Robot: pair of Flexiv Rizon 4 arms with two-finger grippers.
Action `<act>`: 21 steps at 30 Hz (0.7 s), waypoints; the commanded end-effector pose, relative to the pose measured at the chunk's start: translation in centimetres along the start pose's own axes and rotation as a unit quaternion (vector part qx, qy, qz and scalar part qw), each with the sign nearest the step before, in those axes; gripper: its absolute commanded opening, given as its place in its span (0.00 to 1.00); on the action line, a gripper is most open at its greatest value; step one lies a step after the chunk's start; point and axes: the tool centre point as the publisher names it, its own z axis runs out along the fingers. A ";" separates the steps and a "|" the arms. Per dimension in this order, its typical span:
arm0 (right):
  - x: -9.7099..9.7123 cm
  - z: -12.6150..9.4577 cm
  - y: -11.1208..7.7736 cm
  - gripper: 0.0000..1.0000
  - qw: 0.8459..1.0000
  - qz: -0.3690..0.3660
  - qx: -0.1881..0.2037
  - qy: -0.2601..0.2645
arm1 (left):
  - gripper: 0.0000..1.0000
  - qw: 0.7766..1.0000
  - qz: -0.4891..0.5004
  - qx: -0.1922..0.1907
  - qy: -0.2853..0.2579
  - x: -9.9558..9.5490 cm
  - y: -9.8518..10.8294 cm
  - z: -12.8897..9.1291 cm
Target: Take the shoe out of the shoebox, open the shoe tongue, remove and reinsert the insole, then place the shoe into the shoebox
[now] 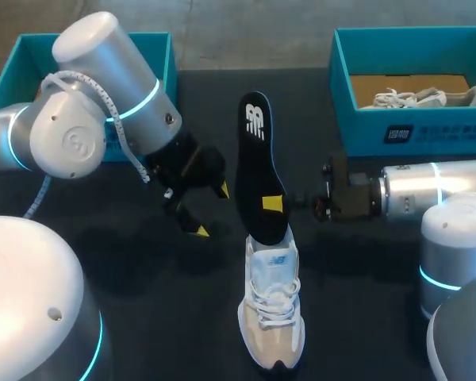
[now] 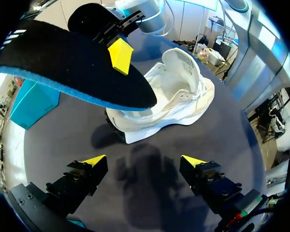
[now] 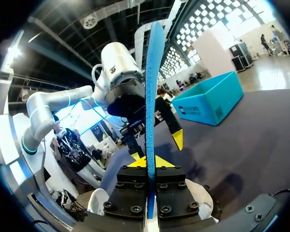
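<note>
Right tool [image 3: 146, 163] clamped on upright black insole [image 1: 258, 159], shoe [image 1: 271, 317] heel partly hidden behind it; left tool [image 2: 144, 160] apart.

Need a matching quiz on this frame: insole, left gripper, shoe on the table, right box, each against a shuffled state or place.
Things:
1. insole
2. left gripper
3. shoe
4. right box

States:
A. open, empty
B. holds a second shoe
C. clamped in the right gripper
D. on the table, below the insole

Pairs: 1-C, 2-A, 3-D, 4-B
</note>
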 end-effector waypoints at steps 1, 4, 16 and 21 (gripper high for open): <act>0.4 -0.7 -1.2 0.00 0.999 -0.009 -0.033 -0.008 | 1.00 1.000 -0.006 -0.004 0.001 0.1 -0.2 0.4; 0.3 -1.1 -1.4 0.00 0.999 -0.015 -0.042 -0.013 | 1.00 1.000 -0.009 -0.002 0.003 0.2 -0.3 0.8; 0.6 -1.0 -1.3 0.00 0.998 -0.033 -0.058 -0.013 | 1.00 1.000 -0.016 -0.004 0.013 0.7 -0.8 2.0; 0.7 -0.5 -1.2 0.00 0.997 -0.040 -0.065 -0.016 | 1.00 1.000 -0.018 -0.005 0.017 0.8 -0.6 2.6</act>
